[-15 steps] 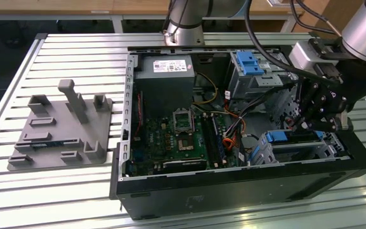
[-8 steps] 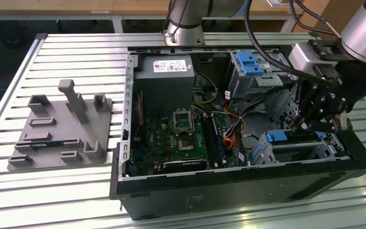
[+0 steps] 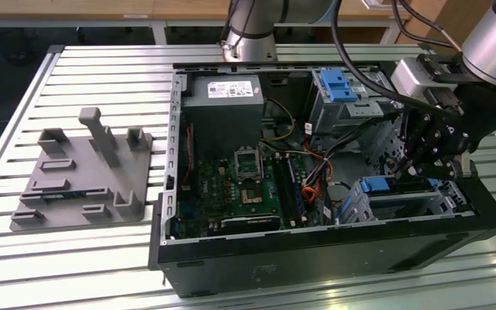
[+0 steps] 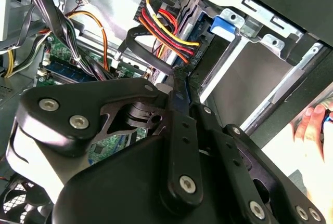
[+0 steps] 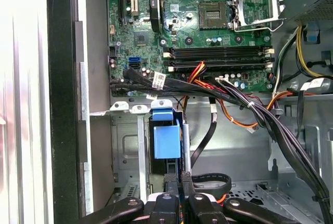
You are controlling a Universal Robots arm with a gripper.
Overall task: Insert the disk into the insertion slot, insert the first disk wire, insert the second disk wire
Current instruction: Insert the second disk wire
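The disk (image 3: 377,187) lies inside the insertion slot (image 3: 442,205) at the case's corner on the exterior view's right. Its blue carrier tab (image 5: 166,141) faces the motherboard. My gripper (image 3: 429,169) hangs right over the disk's rear edge. In both wrist views its fingers (image 4: 179,86) are pressed together on the black plug of a looping black cable (image 4: 136,42) at that edge. The bundle of orange, yellow, red and black wires (image 4: 166,31) ends in a connector just beside my fingertips. A thin red-orange cable (image 3: 310,192) curls by the board; I cannot tell whether it is the first disk wire.
A taller grey cage with a blue bracket (image 3: 338,84) stands at the back of the case, beyond the motherboard (image 3: 239,187) and beside the power supply (image 3: 222,90). Thick black cable bundles (image 5: 250,104) cross above the slot. A grey fixture plate (image 3: 84,174) lies outside the case. A hand (image 4: 312,122) shows beyond the case wall.
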